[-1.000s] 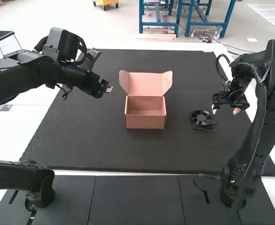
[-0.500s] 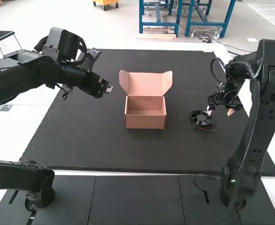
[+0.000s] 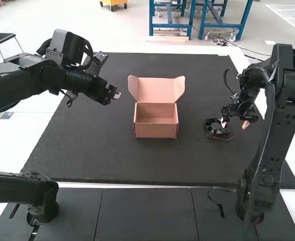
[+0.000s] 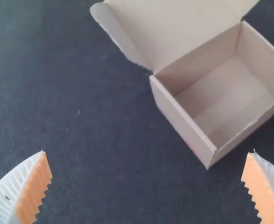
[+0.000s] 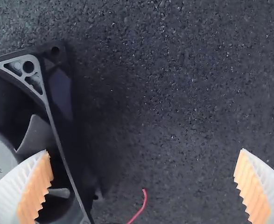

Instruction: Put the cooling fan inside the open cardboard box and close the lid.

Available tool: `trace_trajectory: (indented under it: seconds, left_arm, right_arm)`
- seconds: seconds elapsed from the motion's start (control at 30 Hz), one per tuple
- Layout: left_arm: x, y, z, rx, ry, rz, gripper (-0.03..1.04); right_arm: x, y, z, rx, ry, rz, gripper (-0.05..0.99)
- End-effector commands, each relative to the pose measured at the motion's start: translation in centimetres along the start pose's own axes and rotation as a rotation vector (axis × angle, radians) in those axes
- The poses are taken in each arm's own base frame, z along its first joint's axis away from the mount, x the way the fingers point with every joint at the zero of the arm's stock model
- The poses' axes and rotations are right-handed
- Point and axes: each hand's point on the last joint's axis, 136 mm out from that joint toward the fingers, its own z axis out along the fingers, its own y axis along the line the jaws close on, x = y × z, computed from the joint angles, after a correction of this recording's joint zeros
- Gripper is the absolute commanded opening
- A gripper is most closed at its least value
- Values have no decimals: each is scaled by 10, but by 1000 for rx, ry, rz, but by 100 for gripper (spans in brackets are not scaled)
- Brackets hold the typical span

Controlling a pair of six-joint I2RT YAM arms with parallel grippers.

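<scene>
So R end effector at fan.

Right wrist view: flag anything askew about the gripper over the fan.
The right gripper sits off-centre: one finger is over the cooling fan, the other over bare mat. Only the fan's frame edge and a bit of its red wire lie between the open fingers. Nothing looks damaged.

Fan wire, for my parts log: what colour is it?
The wire is red, clearest in the right wrist view.
</scene>
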Motion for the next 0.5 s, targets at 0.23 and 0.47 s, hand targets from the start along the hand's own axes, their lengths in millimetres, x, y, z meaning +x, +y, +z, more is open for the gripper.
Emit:
trace_trajectory:
  seconds: [0.23, 0.47]
  left_arm:
    - [-26, 9, -12, -25, -63, 4, 96]
    - [-28, 9, -14, -27, -69, 5, 96]
  right_arm:
    - [-9, 4, 7, 17, 33, -27, 76]
    - [-18, 14, 5, -46, 21, -12, 27]
